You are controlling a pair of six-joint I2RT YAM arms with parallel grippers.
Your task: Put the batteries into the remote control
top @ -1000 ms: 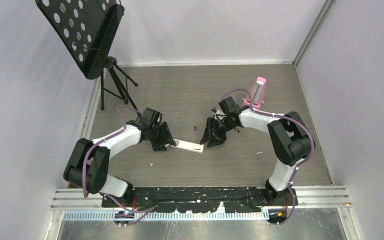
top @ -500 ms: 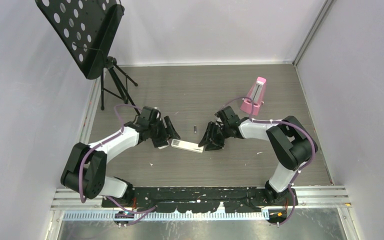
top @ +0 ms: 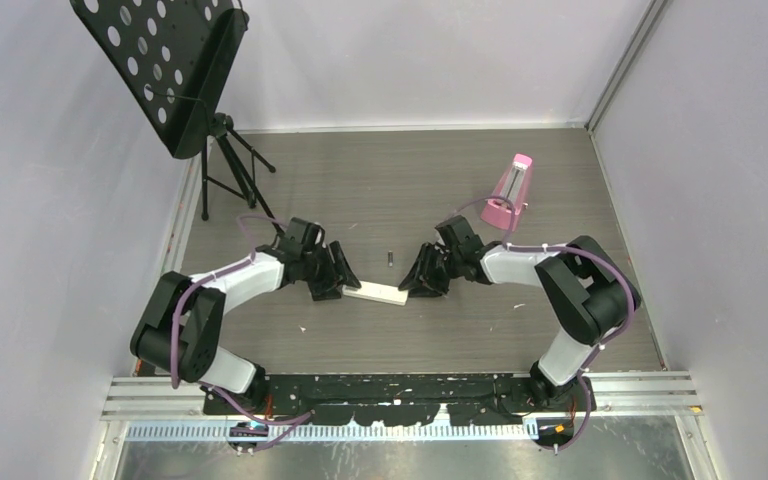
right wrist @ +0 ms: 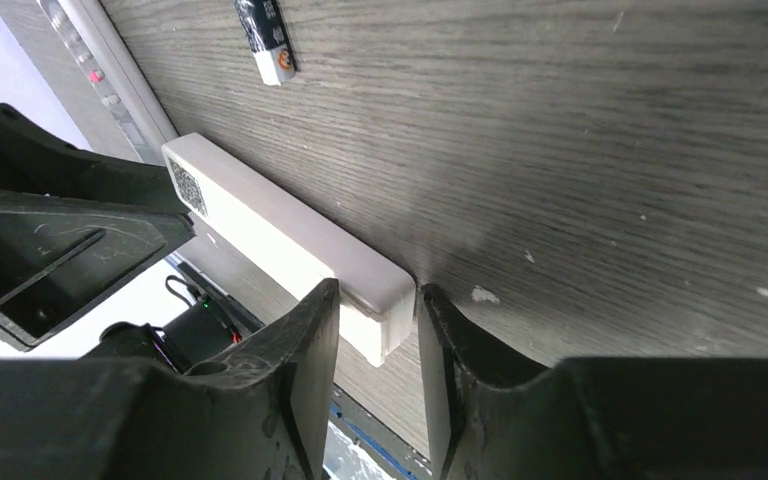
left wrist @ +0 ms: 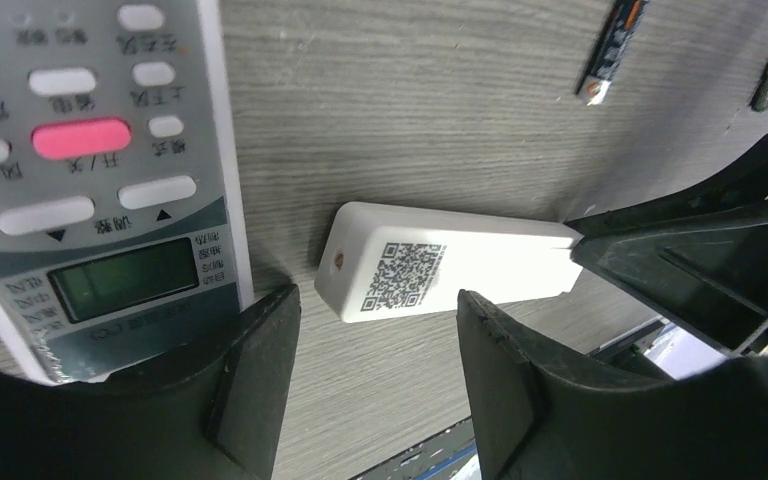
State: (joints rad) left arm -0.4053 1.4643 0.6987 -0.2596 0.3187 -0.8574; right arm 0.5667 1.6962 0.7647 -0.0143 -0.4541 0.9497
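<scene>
The remote control [top: 375, 292], a white plastic slab, is laid on the grey wood-grain table [top: 440, 330], one end straddled by the right gripper [right wrist: 377, 295], the other flanked untouched by the widely parted left gripper [left wrist: 378, 300]. A dark slender battery [top: 389, 258] is seen beyond.

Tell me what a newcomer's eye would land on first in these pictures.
At the middle of the grey wood-grain table lies a small white rounded remote control with a QR sticker: the open left pincer flanks one end, the right pincer straddles the other. A pink pyramid-shaped metronome stands at the far right, and a black perforated music stand stands in the far left corner.
</scene>
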